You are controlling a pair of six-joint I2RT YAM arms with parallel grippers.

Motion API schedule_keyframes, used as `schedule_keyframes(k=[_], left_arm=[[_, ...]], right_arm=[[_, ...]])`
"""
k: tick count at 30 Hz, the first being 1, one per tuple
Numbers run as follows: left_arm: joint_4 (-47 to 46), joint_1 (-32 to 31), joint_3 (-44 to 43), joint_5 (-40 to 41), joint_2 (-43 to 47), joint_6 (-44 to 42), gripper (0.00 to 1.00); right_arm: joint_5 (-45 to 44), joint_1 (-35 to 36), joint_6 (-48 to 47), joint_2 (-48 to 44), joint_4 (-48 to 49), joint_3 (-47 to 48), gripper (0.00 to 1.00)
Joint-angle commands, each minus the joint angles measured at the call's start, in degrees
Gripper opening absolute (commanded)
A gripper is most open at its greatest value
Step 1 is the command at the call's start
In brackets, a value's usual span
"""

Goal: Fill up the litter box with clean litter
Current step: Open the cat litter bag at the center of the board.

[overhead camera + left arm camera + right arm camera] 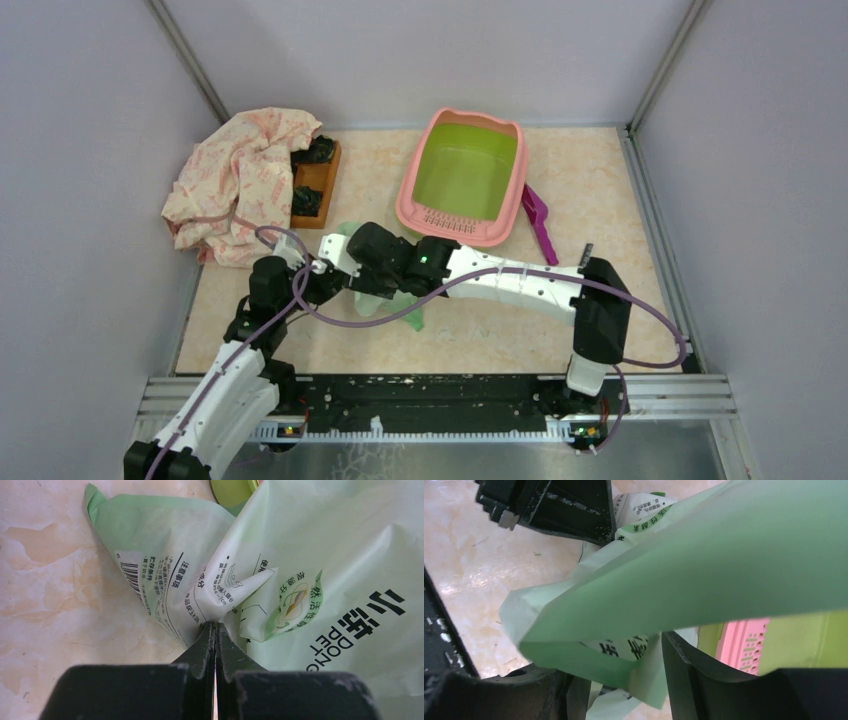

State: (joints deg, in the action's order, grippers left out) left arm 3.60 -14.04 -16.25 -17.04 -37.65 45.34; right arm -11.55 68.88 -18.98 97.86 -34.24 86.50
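Nearest, a little left of the middle of the table (600, 180), both arms meet over the light green printed bag (325, 555). The left gripper (216, 625) is clenched tight on a gathered pinch of the bag's film, its jaws pressed together with creases fanning out from them. The right gripper (614, 655) has a folded edge of the same bag lying between its half-parted fingers, but whether they actually bite on it cannot be told. No clean litter shows anywhere; it is presumably inside the bag, and I cannot see whether the bag's mouth is open. Beyond, toward the far edge at the middle, the litter box (452, 222) stands with its lime-green inside bare, so filling has not begun. A magenta scoop (540, 225) lies just beside its right side, and a crumpled cloth (240, 180) sits in the far left corner. The main risk is that thin pinch: a heavy bag may slide out of it or tear the film. If the right hold is loose, the bag could swing and spill granules onto the table short of the box.
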Motion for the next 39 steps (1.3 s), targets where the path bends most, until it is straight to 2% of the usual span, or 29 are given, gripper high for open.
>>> schedule_keyframes(k=[1, 4, 7, 8, 21, 30, 39], left_arm=[[6.9, -0.1, 0.5, 0.3, 0.0, -1.5, 0.00], [7.1, -0.1, 0.4, 0.4, 0.3, -1.5, 0.00], [7.3, -0.1, 0.3, 0.9, 0.7, -1.5, 0.00], [7.4, -0.1, 0.3, 1.1, 0.9, -1.4, 0.00], [10.0, 0.0, -2.4, 2.0, 3.0, -1.4, 0.00], [8.2, 0.0, -6.2, -0.5, 2.7, 0.8, 0.00], [1.4, 0.0, -10.1, -4.0, 1.4, 6.1, 0.00]], right_arm=[[-3.7, 0.2, -1.8, 2.8, -0.2, 4.4, 0.48], [-6.2, 0.3, -1.5, 3.5, 0.5, 3.9, 0.33], [-9.5, 0.3, -0.5, 2.5, 2.2, 2.3, 0.06], [-10.9, 0.3, -0.1, 1.9, 2.9, 1.6, 0.00], [-22.4, 3.1, 0.8, -12.9, 25.1, -12.6, 0.00], [-27.0, 5.4, 1.5, -16.3, 32.6, -16.4, 0.00], [-31.9, 5.3, 14.0, -16.2, 31.4, -16.7, 0.00]])
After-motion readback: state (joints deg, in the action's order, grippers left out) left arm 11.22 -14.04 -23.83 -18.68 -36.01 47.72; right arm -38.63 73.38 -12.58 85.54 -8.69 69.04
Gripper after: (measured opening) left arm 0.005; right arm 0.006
